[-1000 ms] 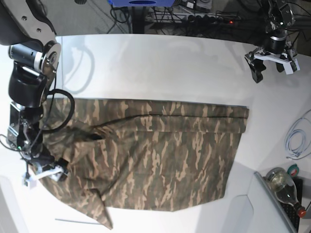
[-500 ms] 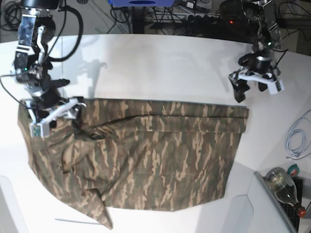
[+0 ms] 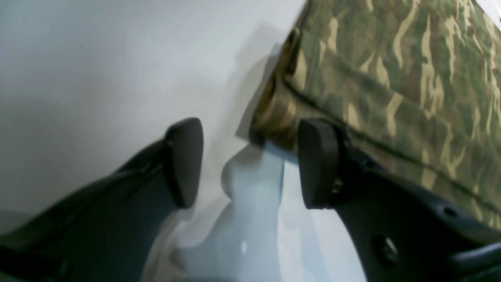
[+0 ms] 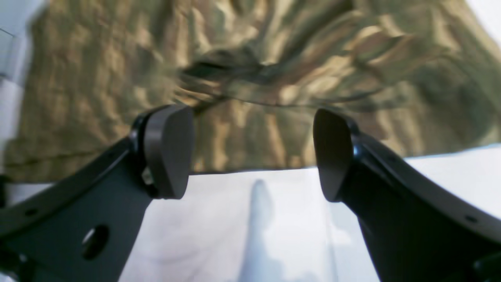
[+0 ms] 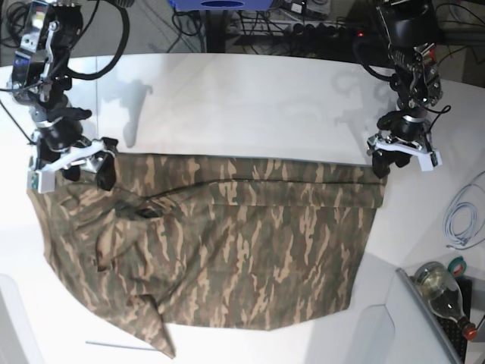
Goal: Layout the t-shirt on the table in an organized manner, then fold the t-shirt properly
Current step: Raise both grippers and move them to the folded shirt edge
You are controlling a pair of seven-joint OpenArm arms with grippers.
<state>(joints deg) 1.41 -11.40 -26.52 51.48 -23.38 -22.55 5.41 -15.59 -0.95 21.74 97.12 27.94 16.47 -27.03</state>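
Risking a shallow pinch at the folded corner of the camouflage t-shirt (image 5: 227,243) with the left tool (image 3: 250,162), released and empty, 1 pad just beside the hem and the other over bare worktop (image 5: 242,106). Likely to catch only the top layer there, or to slip off the thin edge and drag the doubled far border askew. Could equally nudge the corner away by pressing down before closing.

Hovering over the rumpled end opposite with the right tool (image 4: 250,152), also released, nothing between its pads. Might grab a stray crease instead of a true edge among those bunched ridges, so pulling unevenly and twisting the shirt rather than flattening it. Lifting the 2 ends out of step would deepen the wrinkles on the near side.

Lies spread across the middle of the worktop, wide bare surface beyond it. Nothing blocking either tool. Worth minding only at the base view's right edge: a white cable (image 5: 462,216) and a glass bottle (image 5: 443,292), both well apart from the cloth.
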